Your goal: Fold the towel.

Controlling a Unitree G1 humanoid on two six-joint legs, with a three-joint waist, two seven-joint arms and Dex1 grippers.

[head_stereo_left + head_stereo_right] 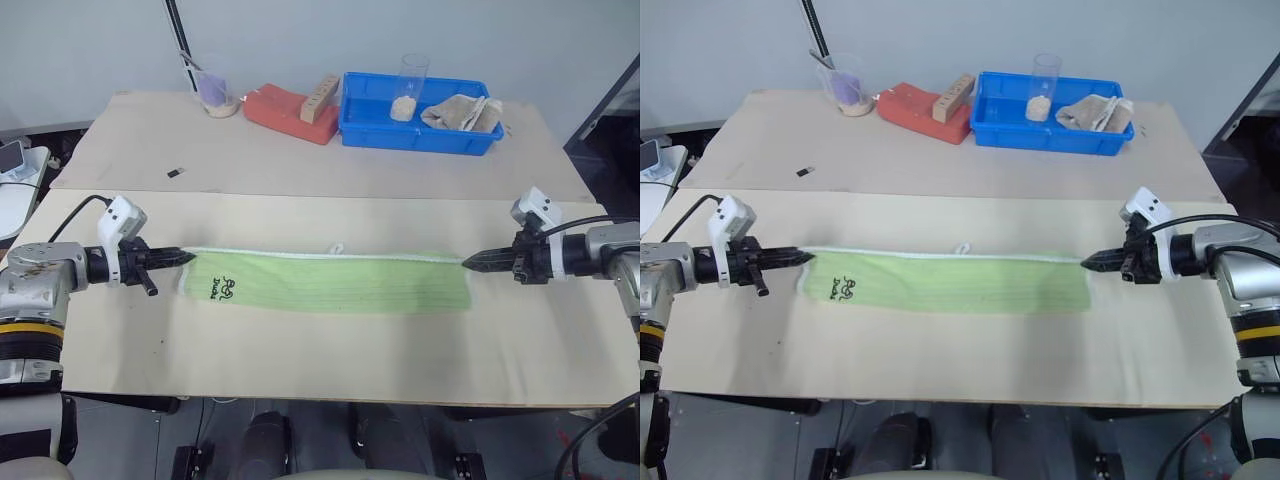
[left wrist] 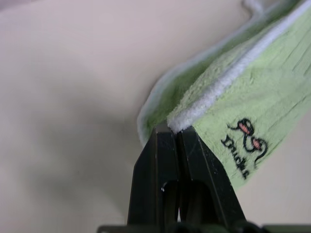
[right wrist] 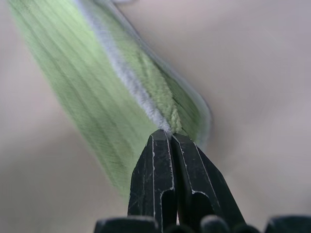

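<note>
Pale wooden table (image 1: 300,350), made up of two boards, seam running side to side just behind the towel (image 1: 330,283). On the near board: towel, light green, folded into a long strip, white edging along the far side, small white loop (image 1: 338,247) at mid-length, dark printed mark (image 1: 226,289) near the left end. On the far board: cup with purple contents (image 1: 216,92), red block (image 1: 290,112), blue tray (image 1: 418,135), all along the back edge; small dark object (image 1: 176,173) lying apart nearer the left.

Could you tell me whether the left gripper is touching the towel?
Touching: the left wrist view shows the left gripper shut on the towel's white edging.
</note>
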